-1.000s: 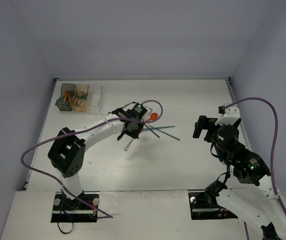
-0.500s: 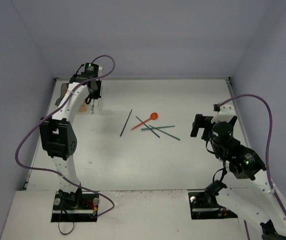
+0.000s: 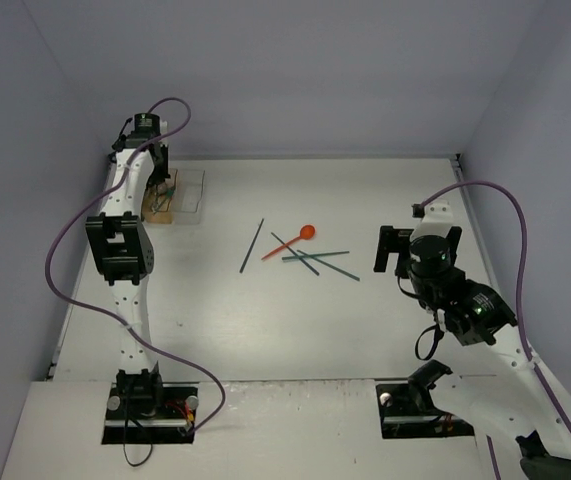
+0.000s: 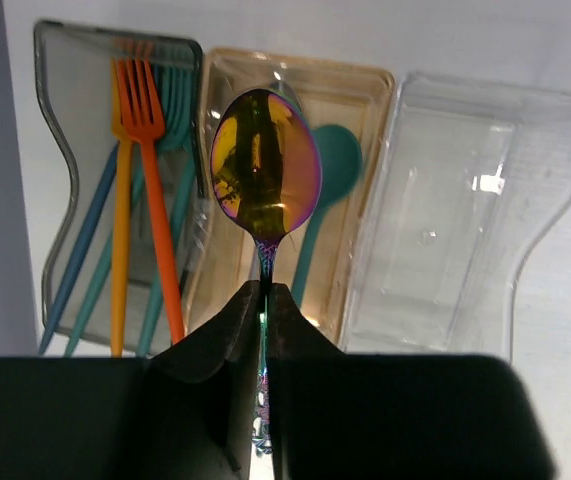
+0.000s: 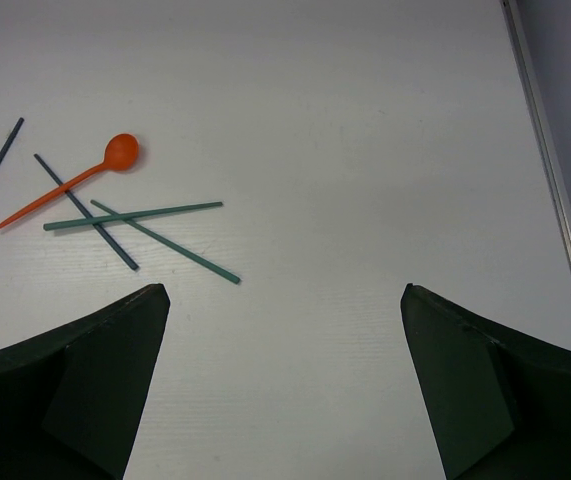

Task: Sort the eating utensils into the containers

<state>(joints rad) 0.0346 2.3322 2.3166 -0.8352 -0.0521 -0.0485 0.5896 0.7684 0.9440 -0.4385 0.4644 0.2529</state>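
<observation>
My left gripper point(image 4: 265, 290) is shut on the thin handle of a gold iridescent spoon point(image 4: 265, 165), whose bowl hangs over the amber bin point(image 4: 365, 90). That bin holds a teal spoon point(image 4: 337, 165). The dark grey bin point(image 4: 60, 120) holds orange forks point(image 4: 145, 150) and teal utensils; the see-through bin point(image 4: 465, 220) is on the right. From above, the left gripper point(image 3: 158, 178) is over the containers point(image 3: 190, 195) at the back left. An orange spoon point(image 3: 290, 240) and several dark blue and teal sticks point(image 3: 315, 256) lie mid-table. My right gripper point(image 5: 285, 290) stands open to their right.
The table's right edge point(image 5: 555, 180) runs close to the right gripper point(image 3: 390, 250). A purple cable point(image 3: 60, 260) loops off the left arm. Grey walls close in the table on the left, back and right.
The left arm swung from mid-table to the back left corner, carrying the gold spoon over the bins. The right arm shifted slightly left, still open.
</observation>
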